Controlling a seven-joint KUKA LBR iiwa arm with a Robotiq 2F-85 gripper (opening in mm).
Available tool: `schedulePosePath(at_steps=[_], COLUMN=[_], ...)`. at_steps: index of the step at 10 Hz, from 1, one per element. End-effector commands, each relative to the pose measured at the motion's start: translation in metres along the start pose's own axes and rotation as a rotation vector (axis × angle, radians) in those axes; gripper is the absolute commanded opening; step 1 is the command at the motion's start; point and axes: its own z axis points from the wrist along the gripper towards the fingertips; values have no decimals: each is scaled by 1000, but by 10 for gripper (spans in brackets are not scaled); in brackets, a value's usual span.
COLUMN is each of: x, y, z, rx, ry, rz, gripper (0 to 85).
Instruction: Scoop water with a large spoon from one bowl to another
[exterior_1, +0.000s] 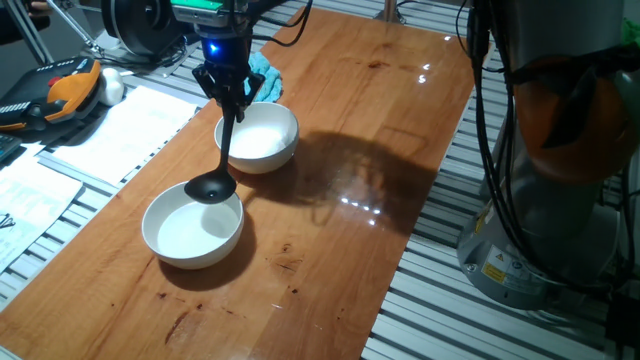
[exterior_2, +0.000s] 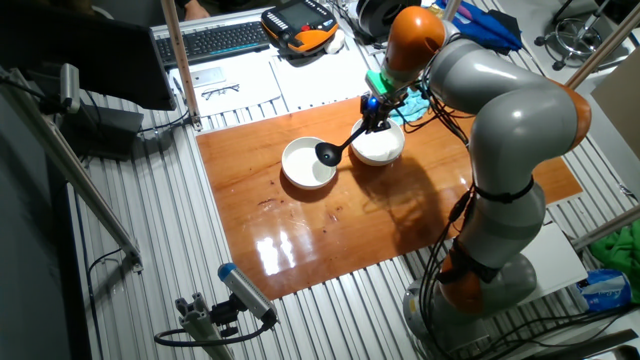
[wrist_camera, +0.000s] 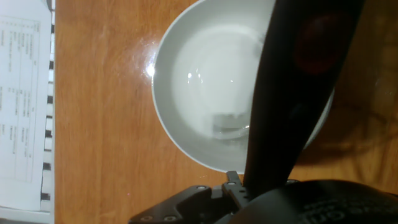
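My gripper (exterior_1: 229, 97) is shut on the thin handle of the large spoon, a black ladle (exterior_1: 222, 150), just above the far white bowl (exterior_1: 272, 160). The handle slants down and left, and the round scoop (exterior_1: 210, 189) hangs at the far rim of the near white bowl (exterior_1: 190, 256). From the other side the scoop (exterior_2: 327, 153) sits between the two bowls (exterior_2: 291, 166) (exterior_2: 388, 154). In the hand view the handle (wrist_camera: 292, 93) crosses a bowl (wrist_camera: 163, 106) holding clear water (wrist_camera: 211, 93) with light glints.
Printed papers (exterior_1: 110, 135) lie left of the wooden table (exterior_1: 330, 260). A teal cloth (exterior_1: 264, 70) sits behind the far bowl. An orange and black device (exterior_1: 62, 92) rests at far left. The robot's grey base (exterior_1: 540, 210) stands at the right, past the table edge.
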Motion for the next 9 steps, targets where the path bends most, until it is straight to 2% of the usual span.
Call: schedulePosePath(at_steps=[1,6,7,8,9], x=[0,0,0,0,0], y=[0,0,0,0,0], z=[0,0,0,0,0], rx=[2,0,0,9,27], ry=[-1,-1,-11,-26,-14], rz=[0,-3,-11,-27,-32], gripper=[0,0,0,0,0])
